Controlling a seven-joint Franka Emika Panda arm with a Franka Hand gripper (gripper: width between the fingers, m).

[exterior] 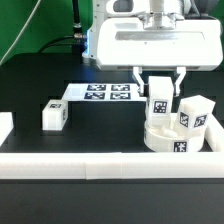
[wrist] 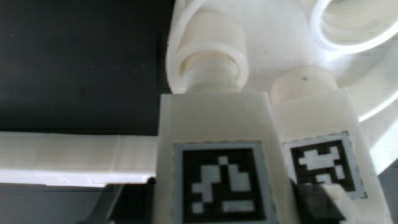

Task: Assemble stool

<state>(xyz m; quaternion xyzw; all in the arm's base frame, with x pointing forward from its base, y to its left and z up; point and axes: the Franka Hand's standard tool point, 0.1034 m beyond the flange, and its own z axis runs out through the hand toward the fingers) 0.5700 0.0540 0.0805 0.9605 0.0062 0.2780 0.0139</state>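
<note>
Rail [exterior: 110, 166] in front, the seat [exterior: 170, 140] sits behind it on the exterior view's right with one leg [exterior: 194, 114] leaning loose in it, as the gripper [exterior: 160, 92], clamped on a second leg [exterior: 159, 104] (a third [exterior: 54, 115] waits well apart), should hold it upright while seating it.

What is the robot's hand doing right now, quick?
Gripper: shut on a white leg, its fingers on either side, holding it upright over the round seat.
</note>
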